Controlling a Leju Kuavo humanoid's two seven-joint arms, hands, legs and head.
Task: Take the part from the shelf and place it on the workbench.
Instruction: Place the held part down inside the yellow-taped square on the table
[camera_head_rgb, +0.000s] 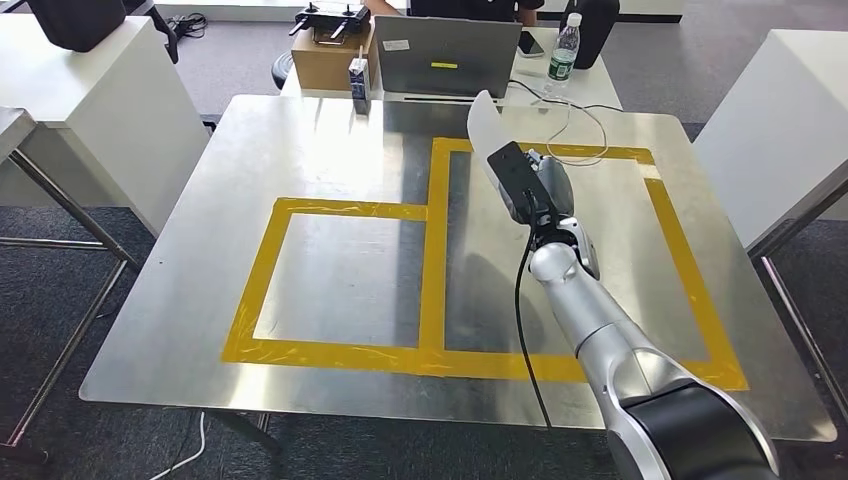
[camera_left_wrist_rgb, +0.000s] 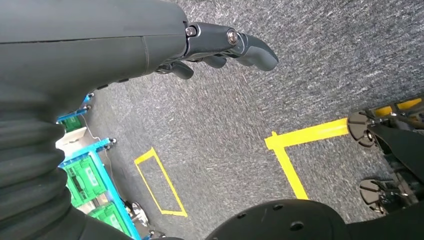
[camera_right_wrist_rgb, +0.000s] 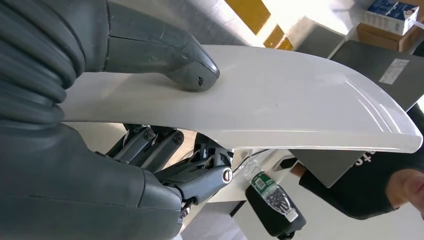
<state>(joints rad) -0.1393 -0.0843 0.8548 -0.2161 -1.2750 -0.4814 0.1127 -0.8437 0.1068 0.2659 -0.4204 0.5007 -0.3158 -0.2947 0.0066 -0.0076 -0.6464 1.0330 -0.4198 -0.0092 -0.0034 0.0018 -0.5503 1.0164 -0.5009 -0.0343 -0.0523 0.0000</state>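
The right hand (camera_head_rgb: 545, 185) reaches over the metal bench (camera_head_rgb: 200, 300), above the far part of the yellow tape outline (camera_head_rgb: 433, 260). It grips a pale, curved white part (camera_head_rgb: 484, 125); the thumb (camera_right_wrist_rgb: 185, 70) presses one face while the darker fingers (camera_right_wrist_rgb: 200, 175) curl under the other (mostly hidden by the part). The part is held clear of the bench. The left hand (camera_left_wrist_rgb: 220, 47) hangs over grey carpet, fingers loosely apart, holding nothing.
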